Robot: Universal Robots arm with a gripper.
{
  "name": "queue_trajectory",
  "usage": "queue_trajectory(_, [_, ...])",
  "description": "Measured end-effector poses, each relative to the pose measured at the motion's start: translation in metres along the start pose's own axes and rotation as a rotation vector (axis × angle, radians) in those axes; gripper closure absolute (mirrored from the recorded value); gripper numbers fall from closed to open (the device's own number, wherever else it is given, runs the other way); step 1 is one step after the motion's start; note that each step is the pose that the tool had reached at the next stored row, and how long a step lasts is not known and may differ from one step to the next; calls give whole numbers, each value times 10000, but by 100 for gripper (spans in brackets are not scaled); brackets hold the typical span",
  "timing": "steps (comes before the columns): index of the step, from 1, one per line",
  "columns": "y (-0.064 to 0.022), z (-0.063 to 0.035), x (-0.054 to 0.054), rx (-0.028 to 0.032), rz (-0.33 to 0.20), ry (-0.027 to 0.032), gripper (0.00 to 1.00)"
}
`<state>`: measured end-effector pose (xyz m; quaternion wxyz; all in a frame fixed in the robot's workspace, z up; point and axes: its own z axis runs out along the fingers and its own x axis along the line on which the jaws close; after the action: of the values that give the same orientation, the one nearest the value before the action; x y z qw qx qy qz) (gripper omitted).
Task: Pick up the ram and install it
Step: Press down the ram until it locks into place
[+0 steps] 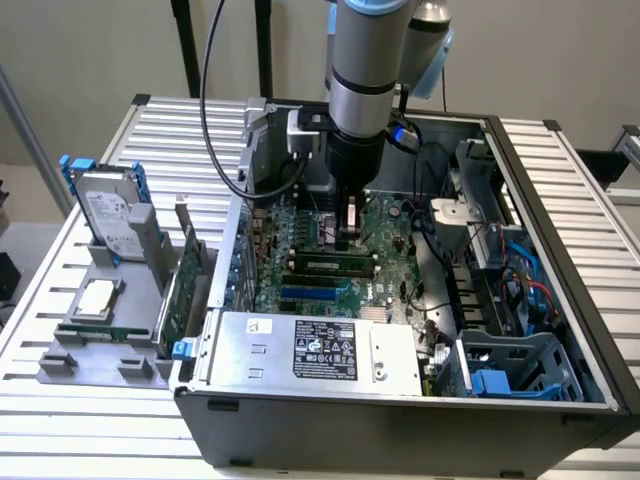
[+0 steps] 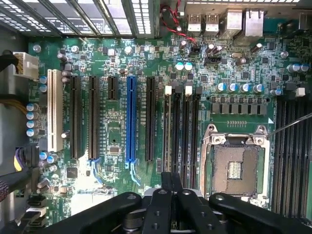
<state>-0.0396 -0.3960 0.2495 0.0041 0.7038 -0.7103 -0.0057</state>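
The ram [image 1: 333,263], a long dark stick with a pale label, stands on edge in a memory slot of the motherboard [image 1: 300,225] inside the open computer case. My gripper [image 1: 352,236] hangs straight down just behind the stick, near its end on the exterior view's right. In the wrist view the black fingers [image 2: 165,181] are pressed together with nothing between them, low over the row of memory slots [image 2: 181,131]. I cannot tell whether the fingertips touch the stick.
The empty processor socket [image 2: 236,168] lies beside the memory slots. A power supply [image 1: 320,350] fills the case's near side, with cables and a drive cage [image 1: 500,260] on the exterior view's right. Outside, a grey holder [image 1: 60,365] carries a hard drive [image 1: 108,215], a silver processor [image 1: 95,298] and an expansion card [image 1: 180,290].
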Motion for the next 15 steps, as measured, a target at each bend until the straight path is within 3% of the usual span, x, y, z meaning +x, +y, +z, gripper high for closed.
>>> queue_trajectory(15, [0, -1, 0, -1, 0, 2, 100])
